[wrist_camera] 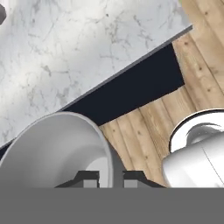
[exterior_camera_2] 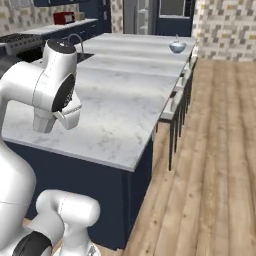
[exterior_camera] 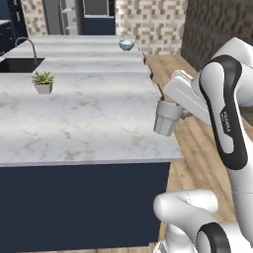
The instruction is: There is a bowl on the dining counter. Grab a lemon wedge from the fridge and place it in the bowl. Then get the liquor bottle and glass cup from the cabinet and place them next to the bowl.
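A home kitchen. A marble dining counter [exterior_camera: 74, 113] carries an inset sink [exterior_camera: 19, 64] and faucet [exterior_camera: 28, 45]. Tiled walls [exterior_camera: 153, 22] stand behind.

The cup [wrist_camera: 57, 148] sits at the lower left of the frame, seen from above, its rim wall pinched between the gripper [wrist_camera: 110, 177] tips at the bottom edge. The marble counter [wrist_camera: 74, 48] fills the upper left, its dark side [wrist_camera: 135, 87] running diagonally. Wooden floor [wrist_camera: 205, 57] lies to the right.
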{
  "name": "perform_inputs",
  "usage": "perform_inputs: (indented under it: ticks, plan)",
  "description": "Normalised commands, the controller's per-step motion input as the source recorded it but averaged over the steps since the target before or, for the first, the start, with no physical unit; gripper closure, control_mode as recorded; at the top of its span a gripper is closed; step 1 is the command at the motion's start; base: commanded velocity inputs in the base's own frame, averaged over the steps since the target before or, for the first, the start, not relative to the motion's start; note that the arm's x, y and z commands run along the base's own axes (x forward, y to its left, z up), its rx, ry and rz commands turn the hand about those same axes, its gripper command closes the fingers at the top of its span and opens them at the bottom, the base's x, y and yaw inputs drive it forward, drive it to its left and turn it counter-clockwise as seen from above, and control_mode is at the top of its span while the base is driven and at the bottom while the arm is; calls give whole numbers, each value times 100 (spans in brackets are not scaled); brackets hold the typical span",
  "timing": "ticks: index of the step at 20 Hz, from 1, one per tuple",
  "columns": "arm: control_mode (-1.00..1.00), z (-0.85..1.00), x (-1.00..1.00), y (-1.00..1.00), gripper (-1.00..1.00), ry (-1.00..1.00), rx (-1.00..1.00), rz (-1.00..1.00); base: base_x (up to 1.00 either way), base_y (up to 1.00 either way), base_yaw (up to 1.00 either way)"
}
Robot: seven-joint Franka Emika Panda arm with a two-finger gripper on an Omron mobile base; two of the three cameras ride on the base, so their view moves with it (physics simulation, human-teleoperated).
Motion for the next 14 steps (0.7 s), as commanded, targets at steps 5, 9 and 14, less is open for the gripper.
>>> perform_inputs:
  ticks: [5,9,14]
  plan:
    - [100,0,0,0,100,0,0,0,22,-100,-3]
    - [100,0,0,0,100,0,0,0,49,-100,0]
    - [100,0,0,0,100,0,0,0,83,-100,12]
